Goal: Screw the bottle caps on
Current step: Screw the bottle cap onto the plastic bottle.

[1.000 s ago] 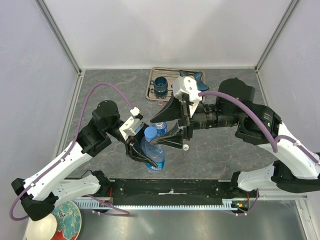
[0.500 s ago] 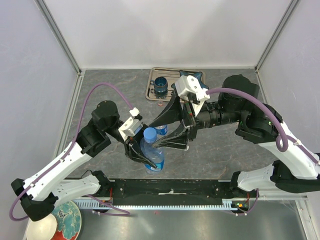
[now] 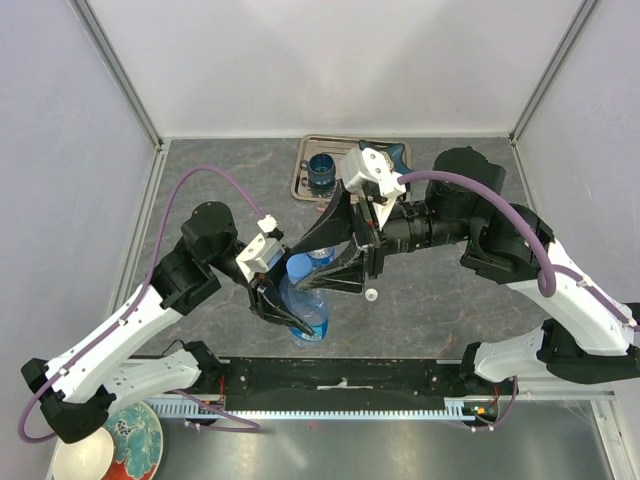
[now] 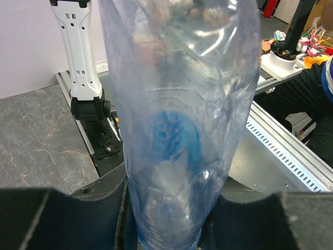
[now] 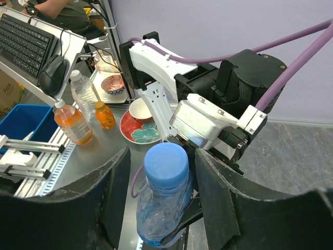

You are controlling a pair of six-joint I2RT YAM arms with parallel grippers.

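Left gripper (image 3: 293, 320): clenched on the lower body of a clear blue-tinted bottle (image 3: 310, 302), which it holds roughly upright in the air, well above the tabletop (image 3: 210, 185).

Right gripper (image 5: 164, 155): not clamped. Its jaws stand parted on either side of the blue cap (image 5: 166, 162) that sits on the bottle's neck, with a slit of background showing on one side in the right wrist view.

Both arms meet over the middle, so the room there is tight. A white cap (image 3: 371, 294) lies loose just right of the bottle, apart from it.

Toward the back edge a metal tray (image 3: 301, 166) carries a dark blue cup (image 3: 322, 172), partly overlapped by the right wrist.

Bare grey surface shows left of the tray and right of the white cap, bounded by pale walls (image 3: 60, 150) on three sides.
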